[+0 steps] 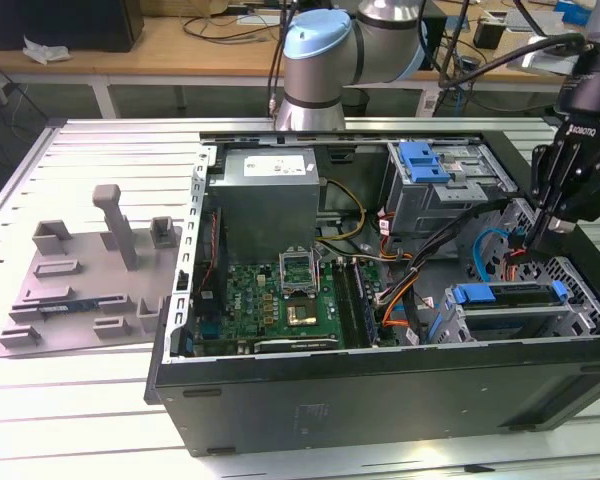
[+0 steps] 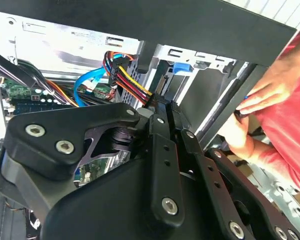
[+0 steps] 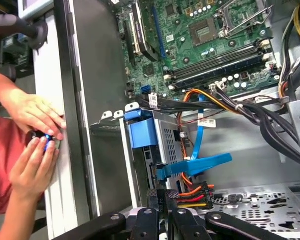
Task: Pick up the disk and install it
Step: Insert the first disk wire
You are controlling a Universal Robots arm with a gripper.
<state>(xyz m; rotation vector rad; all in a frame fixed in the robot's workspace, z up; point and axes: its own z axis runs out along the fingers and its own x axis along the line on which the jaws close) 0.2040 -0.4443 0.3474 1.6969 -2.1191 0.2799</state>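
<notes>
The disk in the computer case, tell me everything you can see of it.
The disk is a flat rectangular drive framed by a blue plastic bracket, with blue tabs at both ends. It stands on edge in a metal bay inside the open case, in the corner at the exterior view's right. A blue flat cable passes beside it; whether any cable is plugged into it cannot be told. The gripper hangs close by, just above it.

I see the disk (image 1: 510,296), blue carrier bracket at both ends, seated in the bay at the computer case's near corner, exterior view's right
</notes>
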